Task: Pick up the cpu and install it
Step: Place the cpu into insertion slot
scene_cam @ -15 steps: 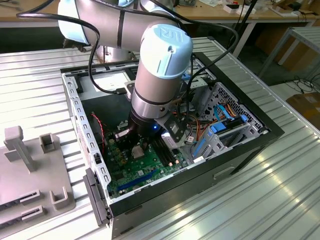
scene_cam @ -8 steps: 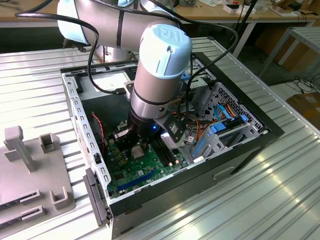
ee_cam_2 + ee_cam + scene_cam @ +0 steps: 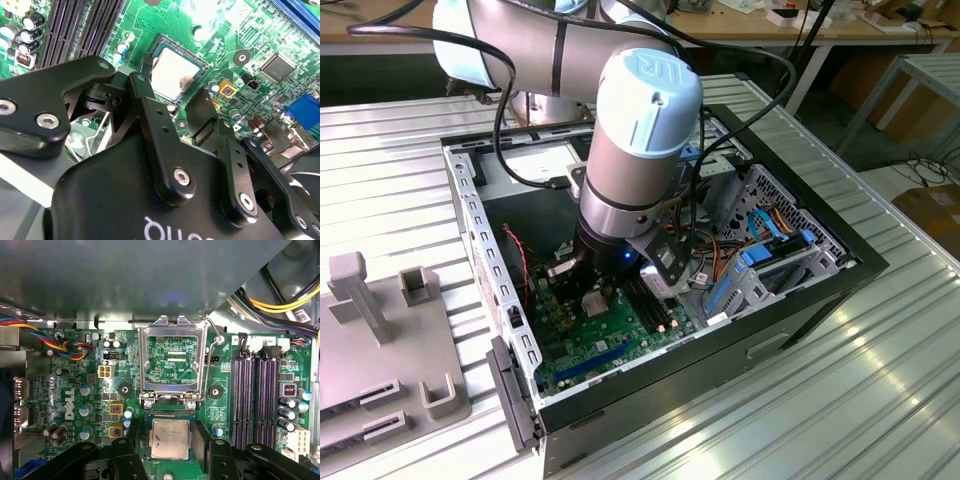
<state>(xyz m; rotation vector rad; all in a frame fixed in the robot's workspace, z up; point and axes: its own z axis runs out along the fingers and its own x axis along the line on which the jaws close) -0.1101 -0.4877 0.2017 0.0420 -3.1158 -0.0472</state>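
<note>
The cpu [image 3: 170,438], a small square chip with a dull silvery top, lies flat in its socket on the green motherboard [image 3: 75,390]. In the second wrist view the cpu [image 3: 172,74] sits just beyond the black fingers [image 3: 150,110]. My gripper [image 3: 171,436] straddles the chip, with one finger on each side and a small gap to each edge, so it is open. The hinged metal socket frame [image 3: 172,360] stands swung up next to the socket. In the exterior view the gripper [image 3: 603,288] is low inside the computer case, over the motherboard [image 3: 590,345].
Long black memory slots [image 3: 255,400] run beside the socket. Coloured cable bundles [image 3: 75,347] cross the board's corner. The black case walls [image 3: 720,330] surround the arm, with blue drive brackets [image 3: 760,260] at the exterior view's right. A grey fixture [image 3: 380,340] stands on the ribbed table.
</note>
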